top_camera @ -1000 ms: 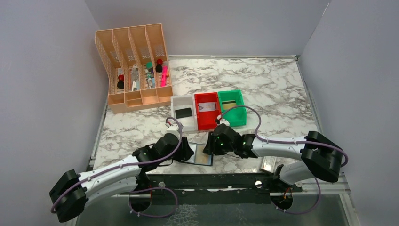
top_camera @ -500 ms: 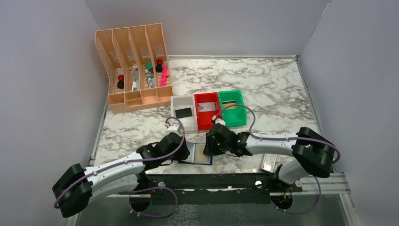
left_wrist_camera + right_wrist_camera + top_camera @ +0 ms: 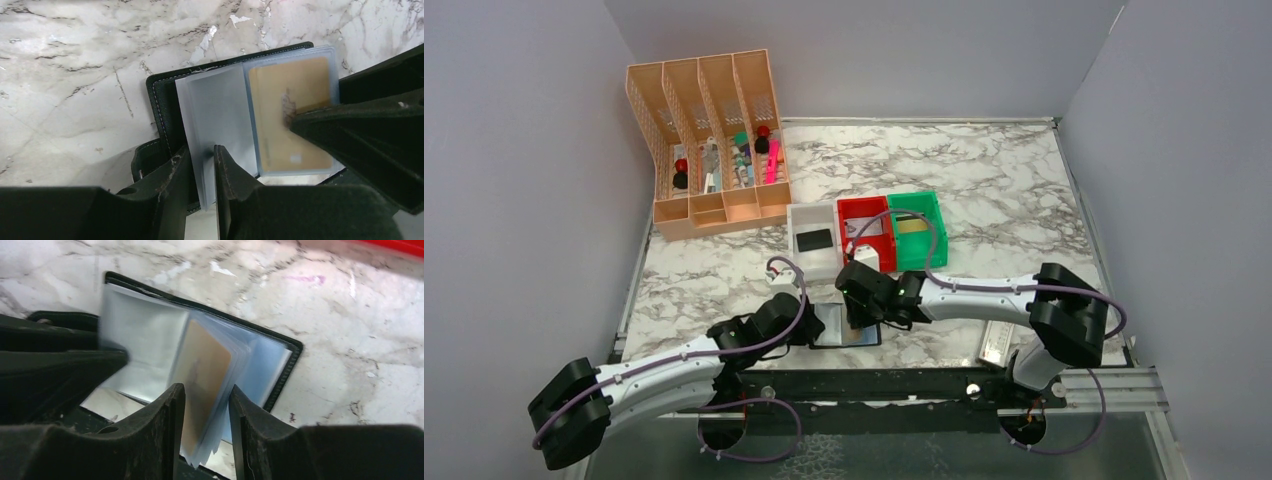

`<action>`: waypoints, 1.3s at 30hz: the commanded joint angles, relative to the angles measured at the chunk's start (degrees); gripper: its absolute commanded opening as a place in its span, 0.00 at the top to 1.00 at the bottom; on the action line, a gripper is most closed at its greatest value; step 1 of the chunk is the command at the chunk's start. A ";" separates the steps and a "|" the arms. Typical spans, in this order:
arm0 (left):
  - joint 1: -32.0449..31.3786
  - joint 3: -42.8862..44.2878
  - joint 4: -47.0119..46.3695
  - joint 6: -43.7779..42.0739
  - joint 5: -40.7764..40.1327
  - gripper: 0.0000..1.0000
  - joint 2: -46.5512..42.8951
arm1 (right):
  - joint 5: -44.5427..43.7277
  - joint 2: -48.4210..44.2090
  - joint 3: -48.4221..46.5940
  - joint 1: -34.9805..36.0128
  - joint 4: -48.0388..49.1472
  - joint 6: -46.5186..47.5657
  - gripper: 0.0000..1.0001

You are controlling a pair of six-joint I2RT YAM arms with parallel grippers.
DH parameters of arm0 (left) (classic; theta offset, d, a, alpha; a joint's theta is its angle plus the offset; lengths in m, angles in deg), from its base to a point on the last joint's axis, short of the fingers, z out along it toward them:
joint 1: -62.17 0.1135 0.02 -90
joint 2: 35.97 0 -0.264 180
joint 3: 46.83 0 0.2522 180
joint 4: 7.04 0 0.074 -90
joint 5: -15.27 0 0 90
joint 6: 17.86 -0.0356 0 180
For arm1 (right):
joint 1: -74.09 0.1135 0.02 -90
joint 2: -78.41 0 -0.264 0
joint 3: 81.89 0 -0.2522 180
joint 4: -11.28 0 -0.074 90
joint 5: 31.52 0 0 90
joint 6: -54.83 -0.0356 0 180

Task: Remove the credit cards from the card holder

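The card holder (image 3: 849, 330) lies open near the table's front edge, its black edge (image 3: 162, 100) and see-through pockets (image 3: 220, 110) showing. A yellowish-gold credit card (image 3: 292, 115) sits in a right-hand pocket. My left gripper (image 3: 202, 167) reaches in from the left. Its jaws stand a narrow gap apart around the near edge of an empty pocket page. My right gripper (image 3: 206, 410) is open and straddles the fanned pocket pages holding the gold card (image 3: 202, 367). More credit cards lie in the bins behind: a black one (image 3: 813, 239) and a whitish one (image 3: 864, 228).
White (image 3: 799, 218), red (image 3: 844, 262) and green (image 3: 934, 250) bins stand in a row behind the holder. A peach desk organizer (image 3: 709, 140) with pens fills the back left. A small whitish case (image 3: 995, 346) lies at the front right by the right arm's base.
My right gripper has turned a little above the pages with the gold card. My left gripper's jaws have narrowed around the left page.
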 commanded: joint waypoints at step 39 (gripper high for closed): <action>-1.42 -2.01 0.87 1.34 4.50 0.74 -6.31 | -18.93 1.36 -0.38 5.05 -11.29 -2.37 0.44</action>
